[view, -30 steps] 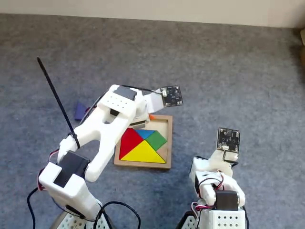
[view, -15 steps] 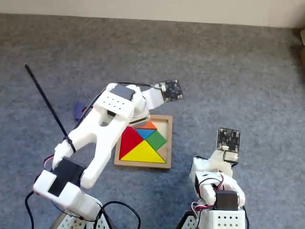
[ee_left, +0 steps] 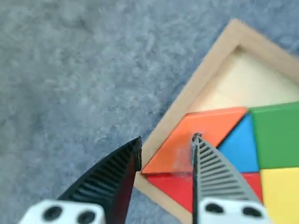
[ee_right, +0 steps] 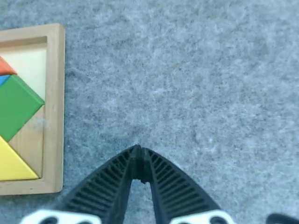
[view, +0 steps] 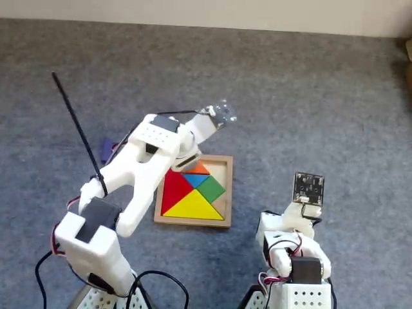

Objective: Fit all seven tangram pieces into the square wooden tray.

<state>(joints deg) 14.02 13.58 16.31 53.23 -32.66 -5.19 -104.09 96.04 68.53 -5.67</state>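
Now the left gripper (ee_left: 167, 140) is lifting back from the wooden tray (ee_left: 200, 79), jaws apart and empty; over the last second its wrist swings up and uncovers the orange piece (ee_left: 214, 125), which lies flat in the tray against the red and blue ones; that placement looks done. The right gripper (ee_right: 139, 158) rests closed over the carpet (ee_right: 210, 70) beside the tray; a purple piece (view: 107, 149) waits outside, so work remains.
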